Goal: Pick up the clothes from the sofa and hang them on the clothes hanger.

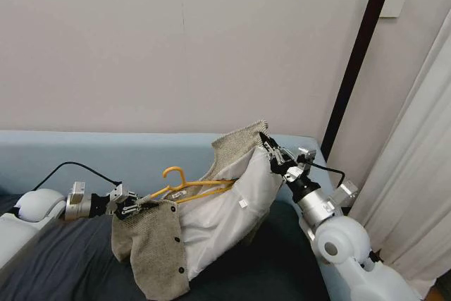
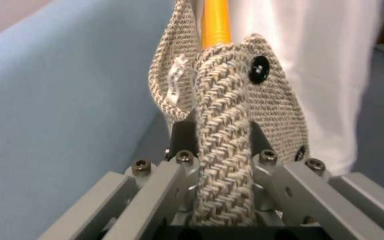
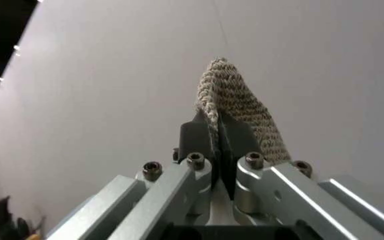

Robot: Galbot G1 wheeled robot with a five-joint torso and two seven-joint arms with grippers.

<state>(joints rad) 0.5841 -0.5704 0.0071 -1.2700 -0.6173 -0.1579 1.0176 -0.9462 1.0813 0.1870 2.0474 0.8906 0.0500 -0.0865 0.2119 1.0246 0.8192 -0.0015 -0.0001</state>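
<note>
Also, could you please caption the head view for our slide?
Left gripper and right gripper hold the cardigan around a yellow hanger above the sofa.

The left gripper [image 1: 132,208] reaches in low from the left and the right gripper [image 1: 268,141] points higher, both pinched closed on the garment [image 1: 225,211].

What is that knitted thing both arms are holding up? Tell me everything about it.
The jacket is beige woven knit with white lining showing and black buttons. It hangs spread over the blue sofa, a yellow hanger tucked inside. The left gripper pinches the shoulder over the hanger's end; the right gripper holds an edge raised higher.
</note>
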